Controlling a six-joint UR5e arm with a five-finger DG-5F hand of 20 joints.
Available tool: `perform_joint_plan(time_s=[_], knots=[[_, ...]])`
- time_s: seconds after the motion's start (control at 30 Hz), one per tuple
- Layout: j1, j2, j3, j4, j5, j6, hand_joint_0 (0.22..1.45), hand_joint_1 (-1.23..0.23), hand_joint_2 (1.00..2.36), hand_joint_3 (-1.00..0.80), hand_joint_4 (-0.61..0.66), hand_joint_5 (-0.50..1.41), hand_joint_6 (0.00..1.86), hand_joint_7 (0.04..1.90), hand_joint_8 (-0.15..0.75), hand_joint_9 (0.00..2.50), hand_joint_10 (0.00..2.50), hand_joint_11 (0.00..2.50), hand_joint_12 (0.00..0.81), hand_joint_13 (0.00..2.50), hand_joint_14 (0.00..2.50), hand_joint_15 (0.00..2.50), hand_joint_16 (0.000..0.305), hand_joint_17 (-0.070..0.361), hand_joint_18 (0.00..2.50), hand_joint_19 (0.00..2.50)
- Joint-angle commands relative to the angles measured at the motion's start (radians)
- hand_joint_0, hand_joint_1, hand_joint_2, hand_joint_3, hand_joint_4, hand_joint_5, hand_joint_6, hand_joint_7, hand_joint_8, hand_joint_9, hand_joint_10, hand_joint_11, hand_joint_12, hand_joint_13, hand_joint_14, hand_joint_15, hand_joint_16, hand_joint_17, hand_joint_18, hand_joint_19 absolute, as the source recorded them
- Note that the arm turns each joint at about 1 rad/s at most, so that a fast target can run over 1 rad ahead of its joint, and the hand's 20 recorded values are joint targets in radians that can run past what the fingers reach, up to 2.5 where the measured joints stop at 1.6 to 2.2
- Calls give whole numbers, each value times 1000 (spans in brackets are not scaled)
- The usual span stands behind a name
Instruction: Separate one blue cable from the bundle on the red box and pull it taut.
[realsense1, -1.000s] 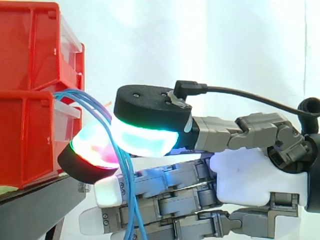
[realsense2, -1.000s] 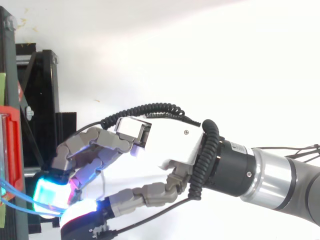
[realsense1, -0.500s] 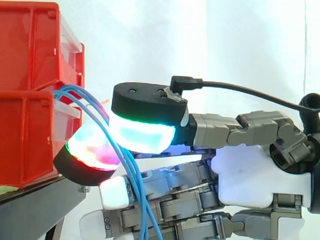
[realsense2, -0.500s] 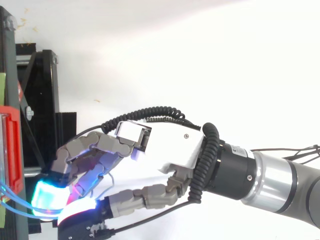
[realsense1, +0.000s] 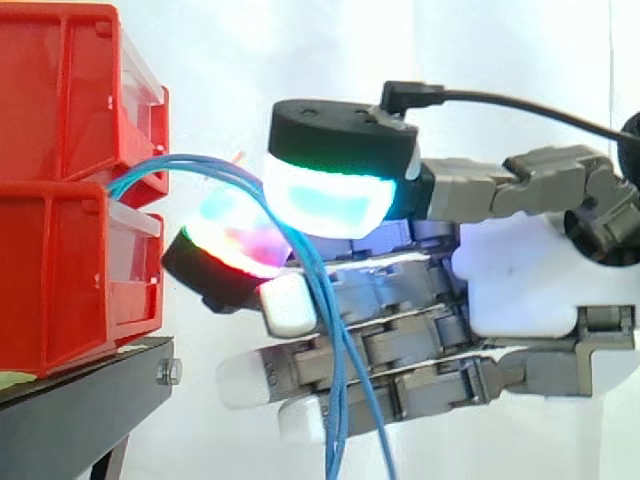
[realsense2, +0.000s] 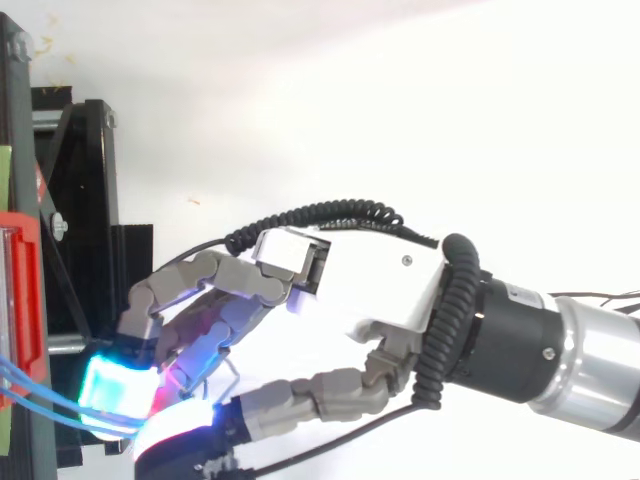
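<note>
You could not have counted the strands where the cables (realsense1: 322, 300) passed through the robot hand (realsense1: 520, 285). The glow of the pads washed them out, and the thumb's pad (realsense1: 330, 195) covered the spot where they were gripped. Several strands were caught there, but exactly how many I cannot tell you. Their lower ends ran off the bottom edge of the side view, and their start was tucked into the gap between the two stacked red bins (realsense1: 60, 110). The wrist was cut off at that view's right edge. From above, you had a sliver of a bin at the left edge, and the thumb was partly cut by the bottom edge.

The robot hand was closed on the cables. The thumb's pad sat above and a fingertip (realsense1: 235, 240) glowing red and green sat below, with the strands nipped between them. The other fingers reached leftward underneath, and the strands hung down across their fronts. From the bins the cables arched up and to the right, above the black stand (realsense1: 70, 410), met the pinch near the bins, then dropped steeply. The stretch between bins and pads was bowed. From above, strands ran from the left edge to a cyan pad.
</note>
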Motion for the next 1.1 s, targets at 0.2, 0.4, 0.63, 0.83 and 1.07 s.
perform_joint_plan(time_s=[0.2, 0.4, 0.63, 0.83, 1.07], knots=[[-3, 51, 0, -111, -1, 3, 680, -953, 1003, -467, 6, -82, 910, 859, 237, 1086, 17, 460, 309, 737, 19, 414, 40, 89, 561, 515], [2, 54, -1, -128, 4, 2, 591, -792, 1006, -420, 107, -58, 898, 930, 236, 1176, 17, 458, 307, 758, 20, 445, 40, 90, 556, 558], [2, 53, -1, -125, 4, -3, 558, -567, 1011, -348, 104, -47, 872, 943, 236, 1216, 17, 439, 322, 754, 19, 471, 41, 93, 481, 626], [2, 54, -1, -128, 4, 2, 569, -669, 1015, -261, 80, -55, 865, 953, 249, 1173, 17, 446, 327, 747, 18, 462, 42, 94, 498, 607], [2, 54, 0, -128, 4, -1, 672, -932, 1018, -259, -29, -92, 922, 891, 241, 1106, 21, 528, 316, 732, 20, 454, 41, 92, 536, 551]])
